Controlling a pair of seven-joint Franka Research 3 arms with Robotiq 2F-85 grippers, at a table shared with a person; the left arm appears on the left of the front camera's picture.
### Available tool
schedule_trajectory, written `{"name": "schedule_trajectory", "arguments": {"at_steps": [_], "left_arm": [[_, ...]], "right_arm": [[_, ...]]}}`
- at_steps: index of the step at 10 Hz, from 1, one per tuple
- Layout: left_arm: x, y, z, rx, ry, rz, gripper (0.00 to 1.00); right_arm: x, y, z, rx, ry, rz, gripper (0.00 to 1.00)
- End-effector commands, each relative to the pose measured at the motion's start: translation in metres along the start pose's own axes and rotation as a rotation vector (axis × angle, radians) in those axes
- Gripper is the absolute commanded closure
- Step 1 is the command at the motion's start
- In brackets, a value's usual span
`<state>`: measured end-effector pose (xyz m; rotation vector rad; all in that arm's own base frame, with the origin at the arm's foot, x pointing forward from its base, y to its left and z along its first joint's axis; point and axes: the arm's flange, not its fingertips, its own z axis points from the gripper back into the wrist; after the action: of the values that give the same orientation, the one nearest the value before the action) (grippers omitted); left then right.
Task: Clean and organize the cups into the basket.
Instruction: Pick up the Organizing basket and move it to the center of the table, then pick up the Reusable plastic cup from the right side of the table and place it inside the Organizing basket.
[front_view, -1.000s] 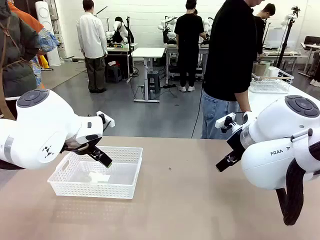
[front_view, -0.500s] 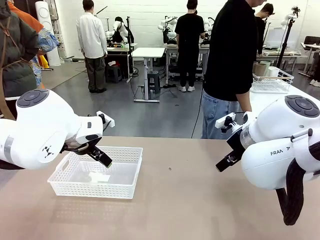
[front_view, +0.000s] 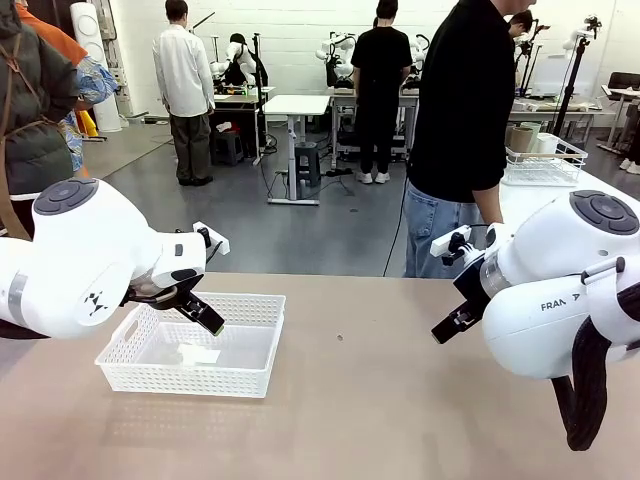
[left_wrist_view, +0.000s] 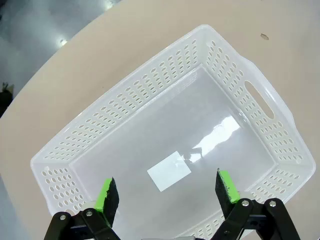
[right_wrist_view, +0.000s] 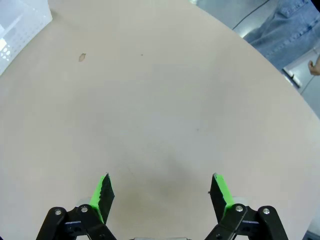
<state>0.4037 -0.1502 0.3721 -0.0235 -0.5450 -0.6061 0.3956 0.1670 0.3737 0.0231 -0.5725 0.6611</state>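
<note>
Broadly, we are facing a wide beige table (front_view: 380, 400), with a person (front_view: 465, 100) in a dark top standing at its far edge, toward our right. The white lattice basket (front_view: 180, 382) is sitting upright on the table's left part, holding nothing but a small white label (left_wrist_view: 170, 171) lying flat on its floor. Beyond the person, a wire rack (front_view: 545, 170) on another table is carrying what we are taking, with some doubt, for the cups (front_view: 520, 138); they are too small to be sure of. We are hovering our left gripper (left_wrist_view: 166, 192) over the basket's interior, jaws spread wide and gripping nothing. Our right gripper (right_wrist_view: 160, 192) is hanging over bare tabletop, equally wide and empty, and a tiny brown speck (right_wrist_view: 82, 57) is marking the surface between it and the basket. We are judging two risks from here. Lowering the left fingers off-centre could be catching the perforated wall and dragging the light basket. Reaching outward with the right arm could be meeting the person's hand, or tipping a tall tumbler during a handover.
</note>
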Motion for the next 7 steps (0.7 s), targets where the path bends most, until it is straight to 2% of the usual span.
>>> {"name": "schedule_trajectory", "arguments": {"at_steps": [1,7], "left_arm": [[0.0,0.0,0.0,0.0,0.0,0.0,0.0],[0.0,0.0,0.0,0.0,0.0,0.0,0.0]], "right_arm": [[0.0,0.0,0.0,0.0,0.0,0.0,0.0],[0.0,0.0,0.0,0.0,0.0,0.0,0.0]]}}
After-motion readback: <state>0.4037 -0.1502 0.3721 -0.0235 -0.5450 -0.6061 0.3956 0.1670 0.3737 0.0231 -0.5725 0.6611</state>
